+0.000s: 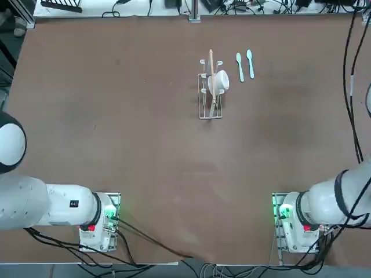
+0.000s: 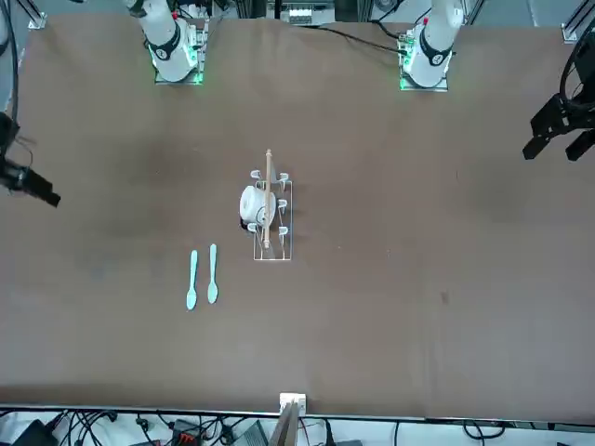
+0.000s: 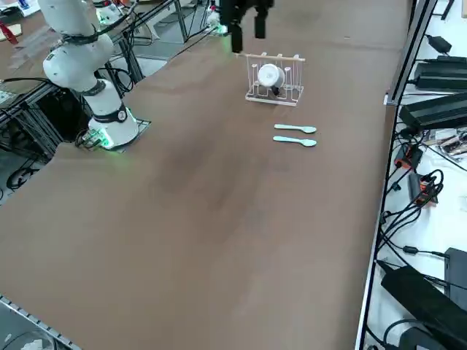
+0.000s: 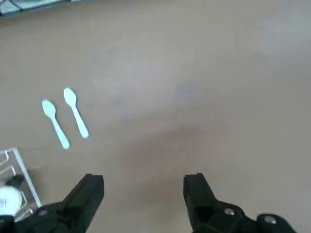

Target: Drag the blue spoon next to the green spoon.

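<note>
In the top view, the blue spoon (image 1: 250, 63) lies right of the green spoon (image 1: 240, 67), near but apart, right of upper centre; the right gripper (image 4: 144, 182), at the front view's left edge, is released and empty.

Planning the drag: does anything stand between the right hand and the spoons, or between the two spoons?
Nothing visible does: the open right hand hovers to the spoons' right; the rack stands left.

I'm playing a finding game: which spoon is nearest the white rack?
The left spoon in the top view, lying between the rack and the other spoon. The open right gripper hangs above the table, touching neither.
</note>
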### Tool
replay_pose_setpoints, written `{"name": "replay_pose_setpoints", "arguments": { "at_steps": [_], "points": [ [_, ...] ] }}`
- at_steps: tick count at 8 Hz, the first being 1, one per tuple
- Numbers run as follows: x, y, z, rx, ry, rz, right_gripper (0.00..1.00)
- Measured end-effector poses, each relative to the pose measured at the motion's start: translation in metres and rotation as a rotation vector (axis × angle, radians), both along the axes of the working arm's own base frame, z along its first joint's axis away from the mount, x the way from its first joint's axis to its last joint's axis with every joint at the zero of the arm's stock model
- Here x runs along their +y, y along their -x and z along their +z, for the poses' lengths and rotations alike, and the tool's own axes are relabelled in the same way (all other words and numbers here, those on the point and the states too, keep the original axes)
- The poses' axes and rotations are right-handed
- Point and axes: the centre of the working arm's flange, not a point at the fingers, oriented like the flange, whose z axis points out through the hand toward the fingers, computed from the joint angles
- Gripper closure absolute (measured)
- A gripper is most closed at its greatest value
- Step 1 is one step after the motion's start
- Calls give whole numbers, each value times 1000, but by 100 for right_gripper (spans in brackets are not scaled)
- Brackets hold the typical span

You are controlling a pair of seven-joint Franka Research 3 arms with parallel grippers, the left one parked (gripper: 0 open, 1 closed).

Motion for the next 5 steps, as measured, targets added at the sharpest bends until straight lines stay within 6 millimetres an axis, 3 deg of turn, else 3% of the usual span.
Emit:
{"name": "replay_pose_setpoints", "arguments": {
  "at_steps": [3,5],
  "points": [
    [4,26,-24,-10,-7,10,0],
    [4,30,-21,-11,-40,2,0]
  ]
}}
